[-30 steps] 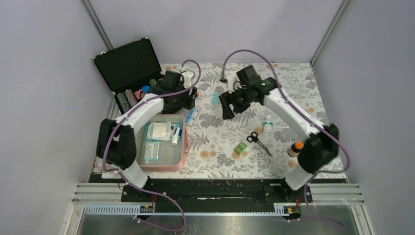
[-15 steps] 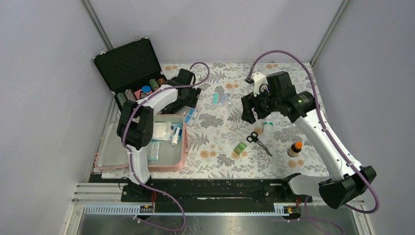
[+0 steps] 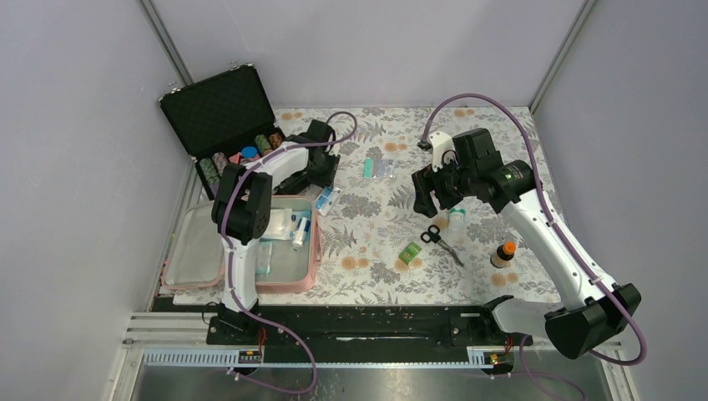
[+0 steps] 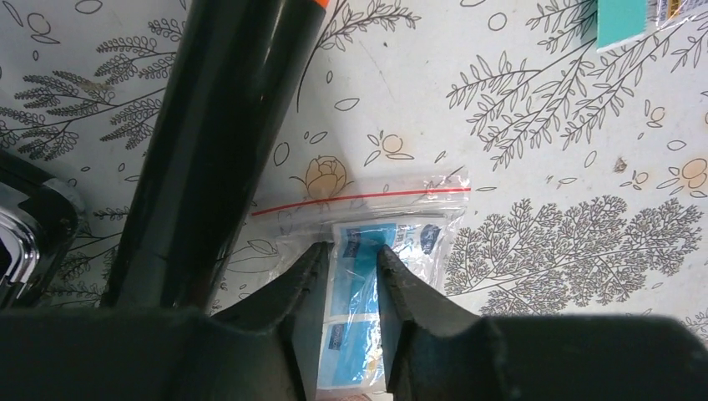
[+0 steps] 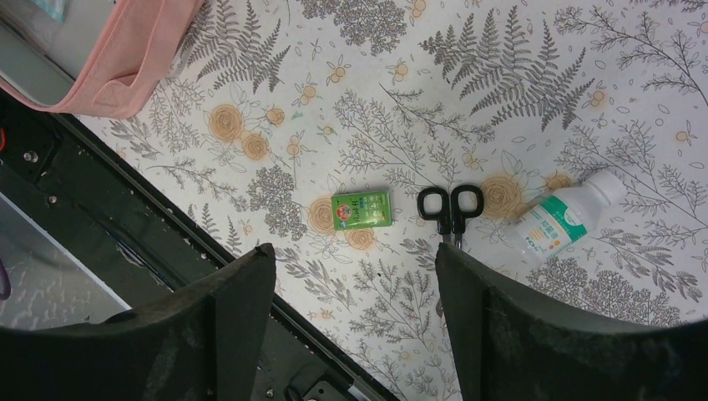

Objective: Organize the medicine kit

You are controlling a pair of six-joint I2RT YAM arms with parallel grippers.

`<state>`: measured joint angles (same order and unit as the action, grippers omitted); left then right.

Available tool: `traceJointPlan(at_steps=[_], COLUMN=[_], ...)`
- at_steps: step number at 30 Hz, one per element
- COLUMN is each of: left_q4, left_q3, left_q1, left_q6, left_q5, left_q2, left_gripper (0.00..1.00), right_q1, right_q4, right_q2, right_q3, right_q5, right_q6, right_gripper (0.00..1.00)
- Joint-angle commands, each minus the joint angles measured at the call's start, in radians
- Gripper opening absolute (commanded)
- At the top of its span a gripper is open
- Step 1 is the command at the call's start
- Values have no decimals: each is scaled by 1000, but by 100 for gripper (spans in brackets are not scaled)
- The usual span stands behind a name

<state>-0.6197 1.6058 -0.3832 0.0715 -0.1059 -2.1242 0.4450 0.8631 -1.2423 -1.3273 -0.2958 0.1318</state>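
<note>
The medicine kit point(image 3: 314, 251), a pink pouch with grey lining, lies open at the near left with several packets and a tube inside; its pink wall point(image 5: 138, 58) also shows in the right wrist view. Just beyond its far right corner lies a clear zip bag of blue packets point(image 4: 417, 209) point(image 3: 328, 199). My left gripper point(image 4: 352, 251) point(image 3: 323, 182) is down on it, jaws narrow and pinching the plastic. My right gripper point(image 5: 355, 255) point(image 3: 423, 200) hangs open above the table, nothing between its fingers, over a green box point(image 5: 361, 209) and black scissors point(image 5: 451, 209).
A white bottle point(image 5: 559, 219) lies right of the scissors. A brown bottle with an orange cap point(image 3: 503, 253) stands near the right edge. A teal packet point(image 3: 368, 169) lies mid-table. The open black case point(image 3: 221, 109) with poker chips sits at the far left.
My left gripper's jaws have narrowed onto the zip bag, and that arm's elbow has folded in. My right arm swung rightward to hover near the scissors, still open.
</note>
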Motion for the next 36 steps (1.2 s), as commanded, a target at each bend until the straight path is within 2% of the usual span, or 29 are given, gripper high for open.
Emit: traceJointPlan(at_steps=[1, 5, 11, 19, 25, 31, 36], left_q4=[10, 95, 120, 132, 96, -92, -244], left_q3=[-13, -89, -109, -216, -286, -337, -446], left_q1=[10, 8, 7, 6, 37, 160, 327], left_q6=[10, 1, -43, -64, -101, -109, -112], left_q5=[-59, -93, -214, -400, -432, -395, -340], left_q2=[9, 87, 179, 448, 724, 888, 992], left_gripper=[25, 15, 0, 0, 0, 0, 0], right_q1=[-5, -11, -24, -35, -37, -38, -39], right_q4=[-23, -39, -54, -64, -60, -62, -62], right_q2=[30, 35, 33, 7, -23, -38, -38], right_q3=[9, 25, 44, 40, 23, 23, 34], right_q5=[12, 12, 11, 5, -14, -13, -18], right_q6=[11, 12, 11, 12, 2, 6, 8], right_gripper=[77, 77, 77, 77, 77, 77, 77])
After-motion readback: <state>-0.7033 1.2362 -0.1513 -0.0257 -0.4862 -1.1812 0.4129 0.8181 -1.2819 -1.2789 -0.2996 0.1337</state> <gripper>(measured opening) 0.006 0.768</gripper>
